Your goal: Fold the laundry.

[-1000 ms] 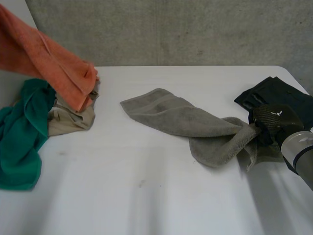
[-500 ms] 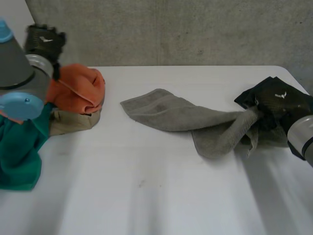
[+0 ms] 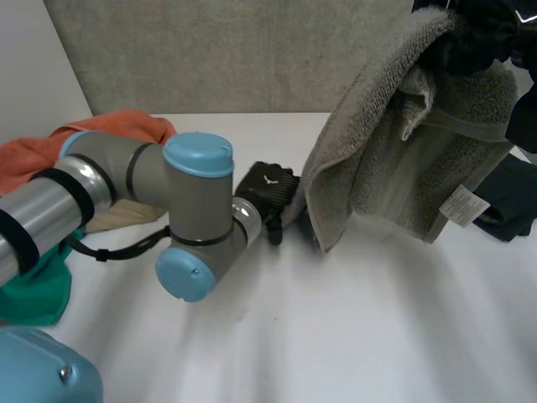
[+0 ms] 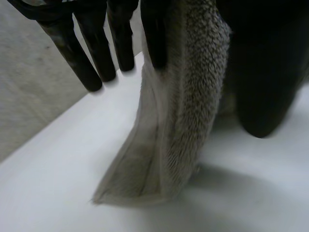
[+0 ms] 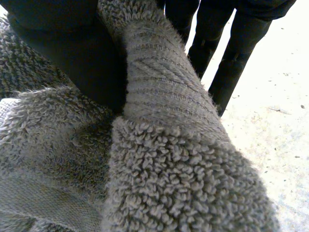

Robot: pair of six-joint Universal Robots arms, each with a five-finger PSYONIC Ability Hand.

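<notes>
Our right robot hand [image 3: 478,34] is clamping the grey towel [image 3: 394,143] hanging beneath it; our left robot hand [image 3: 267,191] is open at its lower edge, not gripping it.

bare surface [image 3: 361,336] runs open across the lower middle and lower right of the head view. the grey towel [image 3: 394,134] hangs like a curtain across the upper right. the left arm [image 3: 168,201] bars the centre left. an orange cloth [image 3: 109,126] and green cloth [image 3: 38,290] crowd the left edge; a dark garment [image 3: 508,201] lies at the right edge.
</notes>
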